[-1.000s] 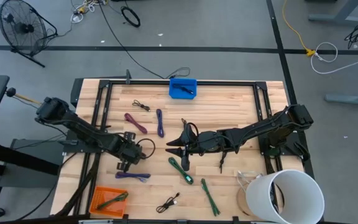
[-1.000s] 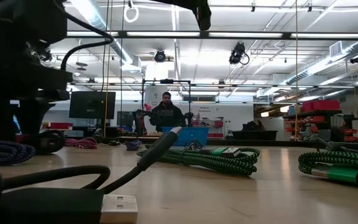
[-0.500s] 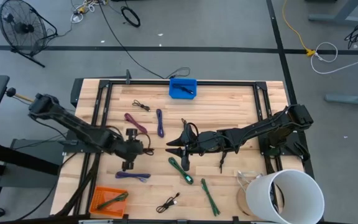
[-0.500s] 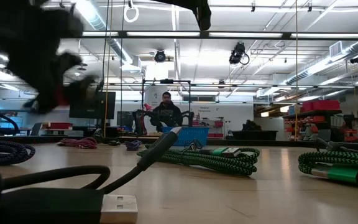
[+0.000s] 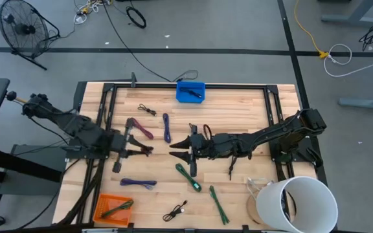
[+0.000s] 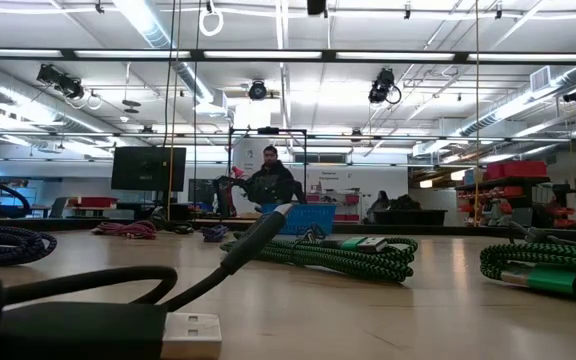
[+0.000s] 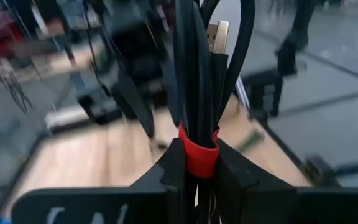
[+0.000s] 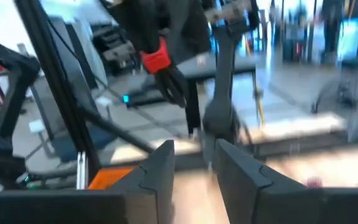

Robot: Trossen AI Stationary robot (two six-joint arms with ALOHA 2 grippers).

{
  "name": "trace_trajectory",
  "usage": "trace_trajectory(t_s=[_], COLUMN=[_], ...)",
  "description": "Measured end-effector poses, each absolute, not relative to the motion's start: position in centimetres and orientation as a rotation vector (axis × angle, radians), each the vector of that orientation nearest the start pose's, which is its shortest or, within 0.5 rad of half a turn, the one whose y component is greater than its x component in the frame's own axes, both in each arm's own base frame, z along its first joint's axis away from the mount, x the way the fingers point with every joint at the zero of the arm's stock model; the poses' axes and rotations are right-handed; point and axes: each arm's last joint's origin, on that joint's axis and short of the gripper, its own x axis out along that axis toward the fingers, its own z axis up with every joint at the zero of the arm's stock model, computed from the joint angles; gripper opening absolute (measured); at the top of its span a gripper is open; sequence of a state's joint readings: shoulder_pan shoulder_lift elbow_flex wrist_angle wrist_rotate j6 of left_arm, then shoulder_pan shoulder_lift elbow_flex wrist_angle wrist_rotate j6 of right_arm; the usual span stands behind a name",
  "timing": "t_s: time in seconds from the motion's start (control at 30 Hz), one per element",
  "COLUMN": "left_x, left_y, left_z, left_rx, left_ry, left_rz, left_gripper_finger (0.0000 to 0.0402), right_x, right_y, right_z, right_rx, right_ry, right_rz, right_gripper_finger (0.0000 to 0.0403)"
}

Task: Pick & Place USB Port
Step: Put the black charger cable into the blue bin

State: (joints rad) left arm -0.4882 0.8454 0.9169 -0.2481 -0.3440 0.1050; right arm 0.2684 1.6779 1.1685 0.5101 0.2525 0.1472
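Note:
My left gripper (image 5: 136, 147) is over the table's left half, raised off the wood and shut on a black coiled USB cable (image 7: 197, 74). The cable is bound by a red strap, and its silver plug (image 7: 216, 34) points away from the wrist. The right wrist view also shows this bundle (image 8: 166, 68) lifted in the air. My right gripper (image 5: 179, 153) is near the table's middle, open and empty, pointing at the left gripper. A blue bin (image 5: 190, 91) stands at the far edge. My left gripper pinches the cable bundle between its two fingers at the red strap (image 7: 198, 155), across several strands. The fingers lie about level, pointing toward the table's right. The bundle sticks out past the fingertips and is lifted clear of the table.
Purple cables (image 5: 141, 128) (image 5: 138, 183), green cables (image 5: 190, 176) (image 5: 219, 204) and small black cables (image 5: 146, 109) (image 5: 175, 211) lie about the wood. An orange tray (image 5: 112, 207) sits at the near left and a white bucket (image 5: 300, 204) at the near right. A person stands far behind the table (image 6: 268, 180).
My left gripper has risen from the table with the black cable bundle, gone toward the far edge, and tipped up to about level. The bundle is now lifted clear. My right gripper has edged slightly toward the left.

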Motion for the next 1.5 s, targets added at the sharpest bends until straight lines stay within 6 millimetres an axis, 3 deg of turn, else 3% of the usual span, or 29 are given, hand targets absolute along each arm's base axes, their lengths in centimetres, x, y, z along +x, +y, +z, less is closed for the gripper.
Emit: trace_trajectory(t_s=[0.3,0.67,0.9,1.5], left_x=[16.5,18.9,20.5,20.8], left_y=[-7.1,-7.4,-7.2,-6.4], left_z=[36.9,36.6,36.2,36.3], left_rx=[0.176,0.187,0.181,0.190], left_ry=[0.076,0.044,0.030,0.023], left_rz=[-0.191,-0.209,-0.234,-0.263], left_gripper_finger=[0.0051,0.0051,0.0051,0.0051], right_x=[37.1,37.1,38.5,39.2], right_y=[9.5,9.8,10.3,10.9], right_z=[32.9,33.2,34.2,34.2], right_rx=[-0.026,-0.049,-0.091,-0.114], right_ry=[-0.308,-0.311,-0.245,-0.226], right_rz=[0.008,0.046,0.067,0.083], right_gripper_finger=[0.0116,0.0116,0.0116,0.0159])
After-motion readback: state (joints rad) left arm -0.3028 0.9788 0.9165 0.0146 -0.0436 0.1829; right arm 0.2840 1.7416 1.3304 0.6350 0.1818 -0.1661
